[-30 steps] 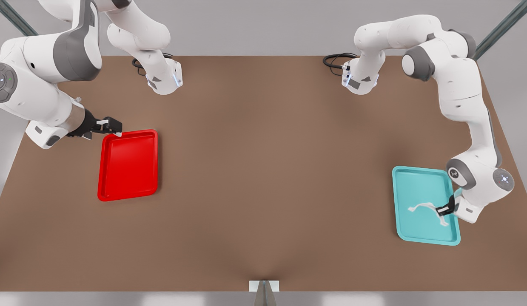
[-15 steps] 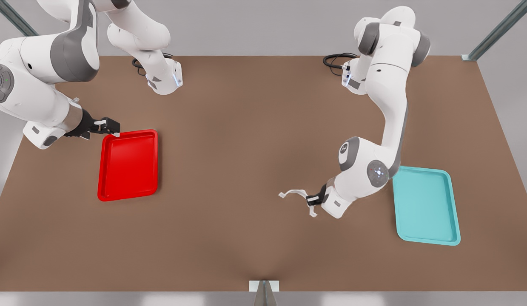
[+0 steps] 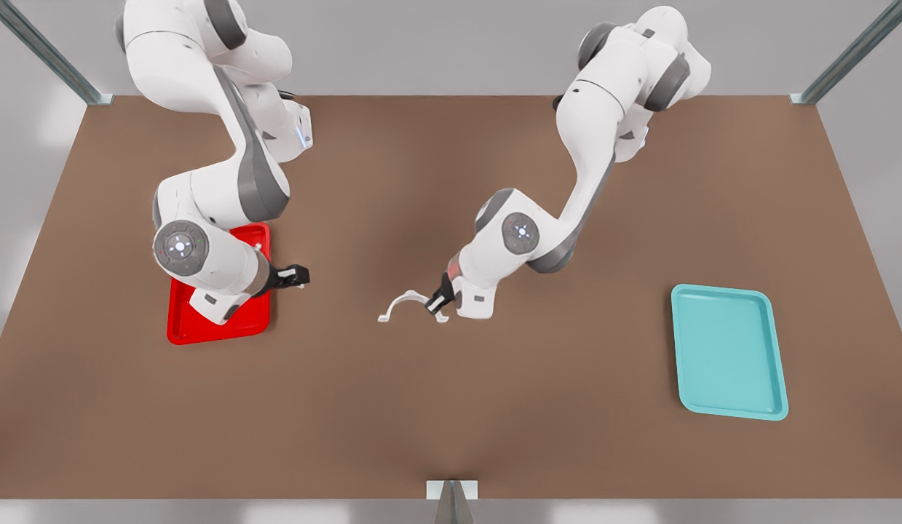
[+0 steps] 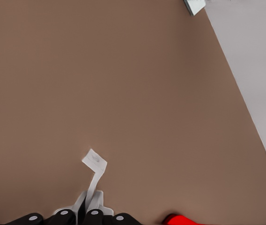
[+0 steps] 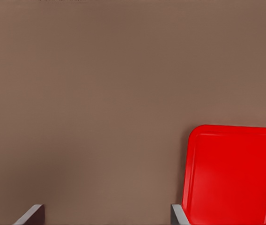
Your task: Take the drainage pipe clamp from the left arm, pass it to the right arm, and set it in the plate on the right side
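While you scan from the biggest things down, take the brown table [image 3: 451, 407] first, then the two arms reaching toward its middle. On the front view's left sits the plate [image 3: 203, 331], bright red with a raised rim, partly covered by the right arm; on the front view's right, well apart from both grippers, lies the teal tray [image 3: 727, 353], with nothing in it.

Your right gripper [image 3: 299, 276] hovers just past the plate's inner edge, its tips pointing toward the centre. In the right wrist view the grey fingers [image 5: 31, 215] stand wide apart with nothing between them.

Your left gripper [image 3: 437, 300] is near the table's middle, and it grips the drainage pipe clamp [image 3: 403, 301] by one end, fingers pinched narrow on the strap.

The relation to mind: the clamp juts out of the left gripper toward the right gripper, its long axis running roughly along the line between the two. Its free tab is the nearest part to the open fingers, yet a clear gap of bare table separates them. The right arm, I judge, must close that gap.

The clamp itself is a thin white arched strap with a flat tab at each end; the left wrist view shows the free tab [image 4: 94, 161] tilted at the end of the band
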Robot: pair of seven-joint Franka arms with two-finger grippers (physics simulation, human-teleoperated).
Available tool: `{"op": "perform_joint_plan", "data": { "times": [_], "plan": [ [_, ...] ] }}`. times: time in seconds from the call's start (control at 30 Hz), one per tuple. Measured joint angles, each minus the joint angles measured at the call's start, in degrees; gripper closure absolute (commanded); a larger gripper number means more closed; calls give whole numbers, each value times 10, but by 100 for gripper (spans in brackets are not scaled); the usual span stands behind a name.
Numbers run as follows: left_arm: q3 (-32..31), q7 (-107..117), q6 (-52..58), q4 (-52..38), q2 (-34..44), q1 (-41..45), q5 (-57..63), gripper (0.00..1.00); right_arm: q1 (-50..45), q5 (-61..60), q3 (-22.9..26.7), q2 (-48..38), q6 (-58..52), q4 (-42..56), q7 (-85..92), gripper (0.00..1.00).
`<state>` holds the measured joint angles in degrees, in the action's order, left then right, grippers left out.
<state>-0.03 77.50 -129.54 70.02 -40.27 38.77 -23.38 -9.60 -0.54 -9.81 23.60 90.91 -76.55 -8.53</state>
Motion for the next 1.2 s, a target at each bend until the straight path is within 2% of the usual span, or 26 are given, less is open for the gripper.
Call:
{"op": "perform_joint_plan", "data": {
  "times": [0.1,0.2,0.3,0.73,0.77,0.8,1.03,1.07,1.1,1.2],
  "plan": [
    [-1,72,-6,0,1,1,0,79,-42,1,-1,26,41,11,-56,0],
    [-1,133,-10,0,1,1,0,79,-74,0,-9,95,66,101,-124,0],
    [-1,184,-12,0,1,3,0,79,-95,1,-18,135,91,141,-191,0],
    [-2,313,-15,0,3,6,0,79,-138,10,-21,168,167,113,-389,0],
    [-2,320,-16,0,3,6,0,79,-140,15,-21,168,171,109,-399,25],
    [-2,326,-16,0,3,6,0,79,-144,23,-21,169,175,107,-408,79],
    [-1,360,-16,0,3,7,0,79,-148,42,-21,170,202,94,-451,79],
    [-1,364,-16,0,3,8,0,60,-148,46,-21,170,205,92,-457,79],
    [-1,368,-16,0,3,9,1,0,-148,48,-21,170,207,90,-462,79],
    [-1,382,-23,0,3,12,8,0,-148,53,-21,170,210,89,-476,79]
  ]
}}
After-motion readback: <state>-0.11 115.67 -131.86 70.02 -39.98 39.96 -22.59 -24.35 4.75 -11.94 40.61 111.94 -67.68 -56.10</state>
